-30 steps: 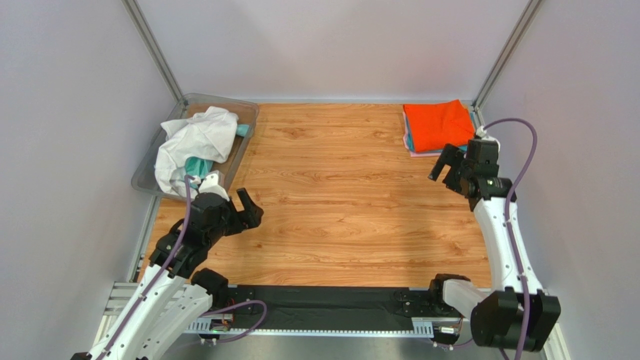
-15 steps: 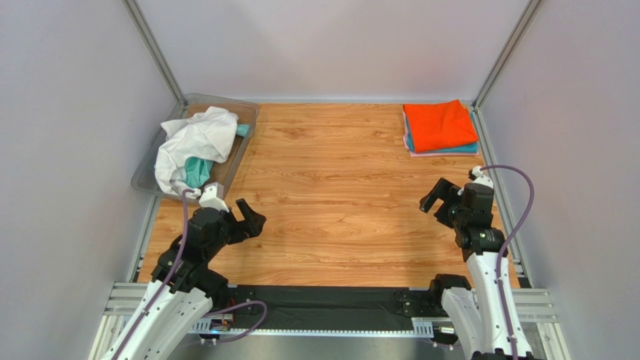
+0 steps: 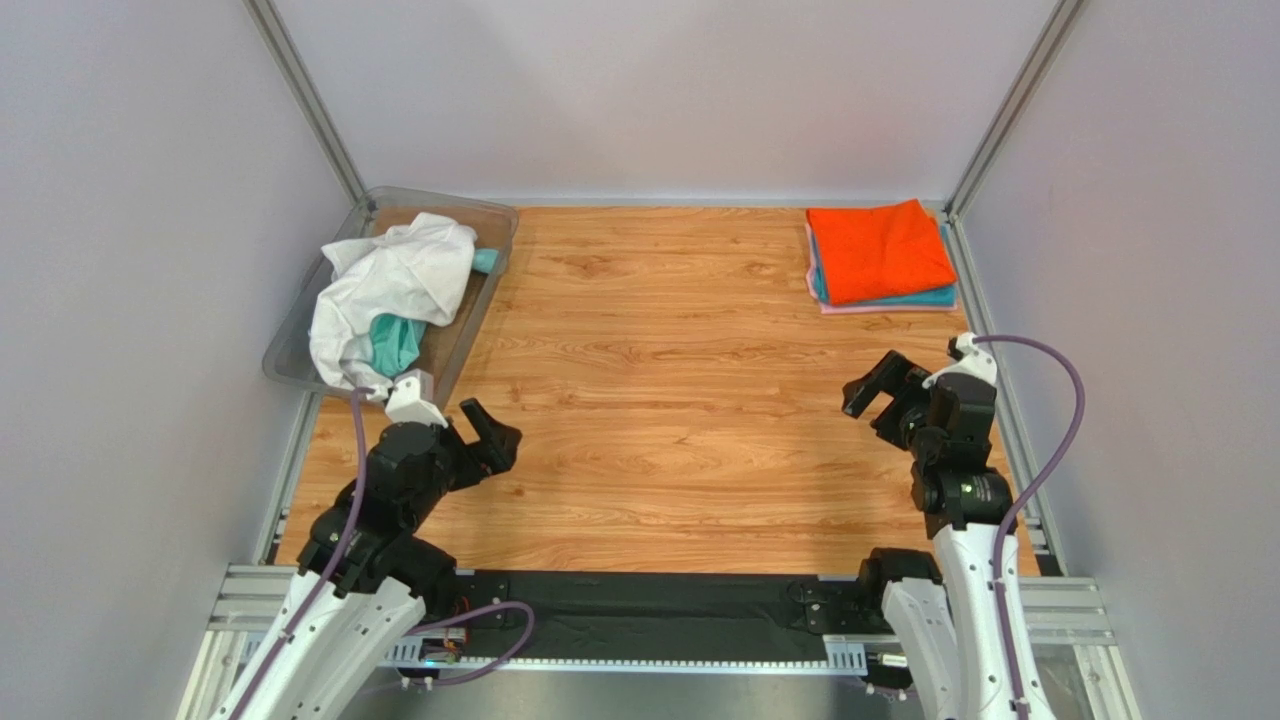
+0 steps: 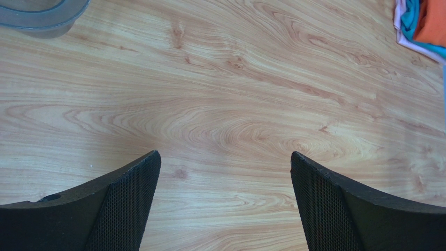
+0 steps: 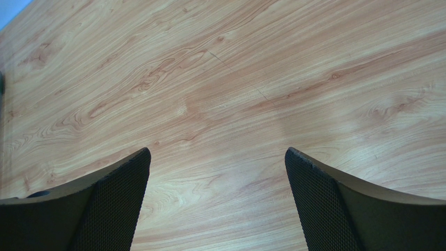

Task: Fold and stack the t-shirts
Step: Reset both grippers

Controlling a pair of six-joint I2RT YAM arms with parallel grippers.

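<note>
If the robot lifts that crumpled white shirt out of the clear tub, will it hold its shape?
Probably not: the white shirt lies rumpled in soft folds in the tub, so it looks floppy and should hang limp. It seems light for its bulk. It may drag the teal shirt beneath along.

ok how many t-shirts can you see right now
5. Far right, a folded stack: orange t-shirt on top, teal t-shirt, pink t-shirt. Far left, crumpled in the clear bin: white t-shirt, second teal t-shirt. More may be hidden underneath.
</note>
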